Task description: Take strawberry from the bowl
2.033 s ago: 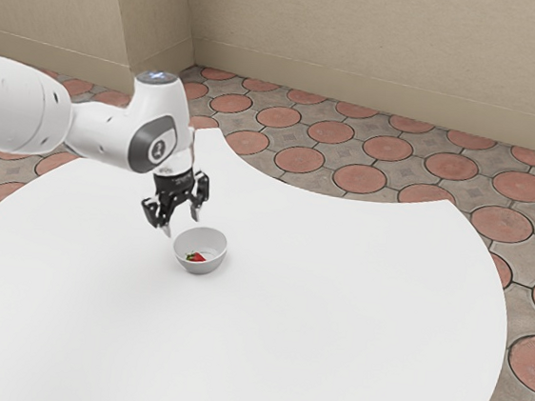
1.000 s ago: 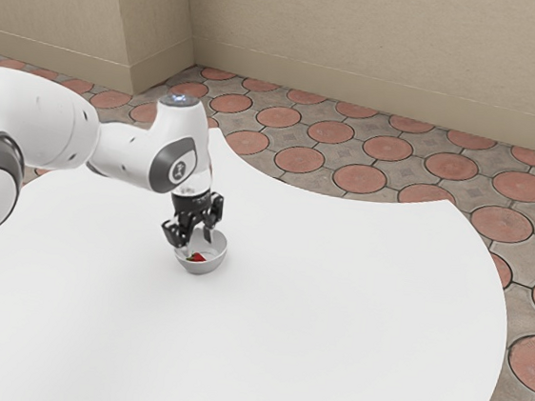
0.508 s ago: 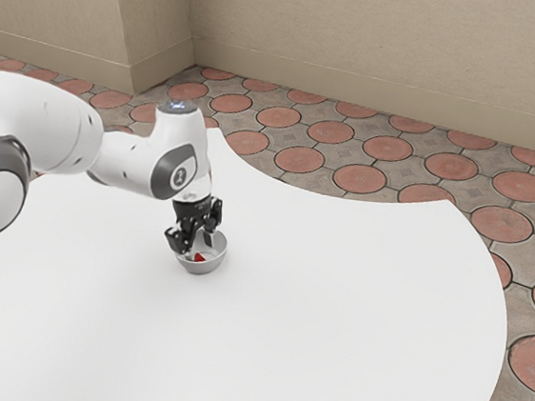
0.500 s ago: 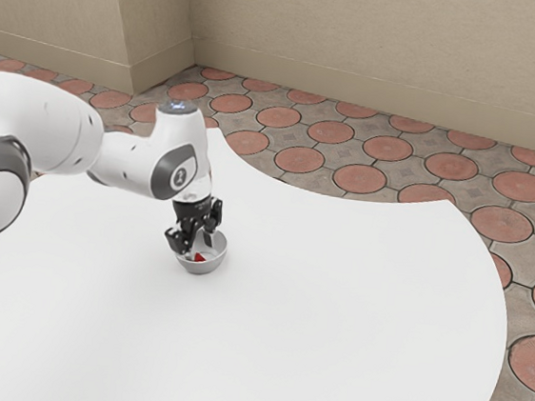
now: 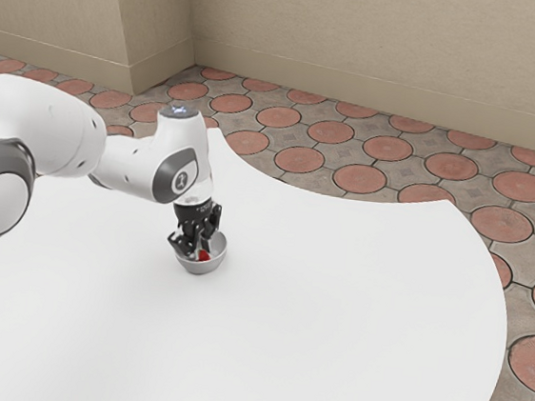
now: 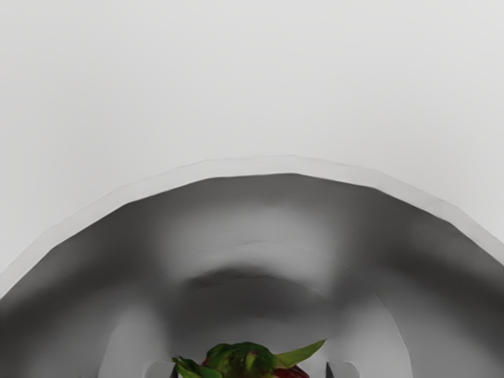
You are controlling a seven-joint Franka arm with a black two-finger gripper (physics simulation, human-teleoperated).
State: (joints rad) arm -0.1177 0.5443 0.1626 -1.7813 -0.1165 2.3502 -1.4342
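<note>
Exterior view: the gripper reaches down into the small bowl on the white table. The strawberry is inside the bowl, seemingly right at the gripper, its green leaves visible in the wrist view. I cannot tell how far open the gripper is, or whether it has hold of the fruit.

The wrist view's lower edge cuts off the strawberry and bowl; the exterior view's edges crop the arm and tabletop.
</note>
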